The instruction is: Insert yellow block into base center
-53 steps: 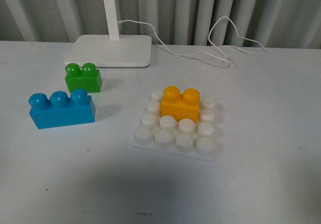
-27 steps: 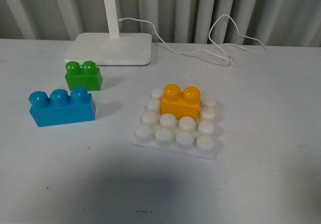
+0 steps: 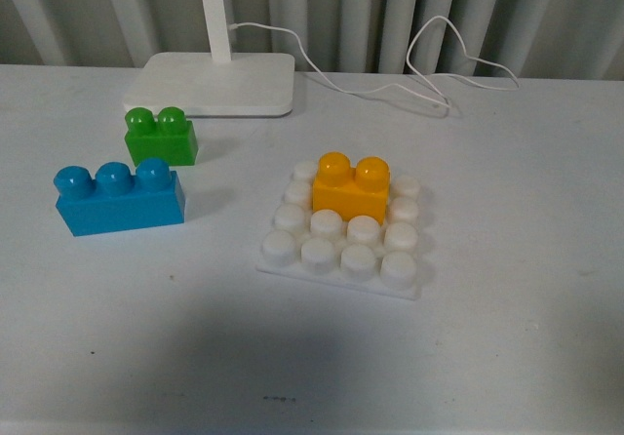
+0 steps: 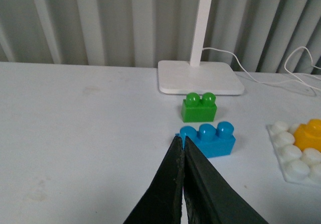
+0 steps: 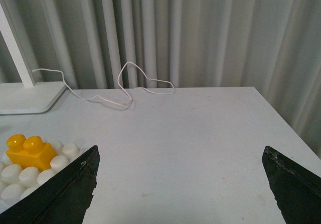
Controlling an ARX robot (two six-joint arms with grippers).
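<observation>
No writing shows anywhere. The left gripper (image 4: 181,148) hangs closed and empty, short of the blue brick (image 4: 208,138). The right gripper (image 5: 180,184) gapes wide, empty; beside its finger, the yellow block (image 3: 351,187) sits seated on the base (image 3: 343,242).

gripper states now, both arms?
Left gripper: shut, holding nothing.
Right gripper: open, empty.

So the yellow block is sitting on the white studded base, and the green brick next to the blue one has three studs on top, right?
Not quite. The green brick has two studs; the blue brick has three, as the front view shows. The yellow block does sit on the base.
</observation>
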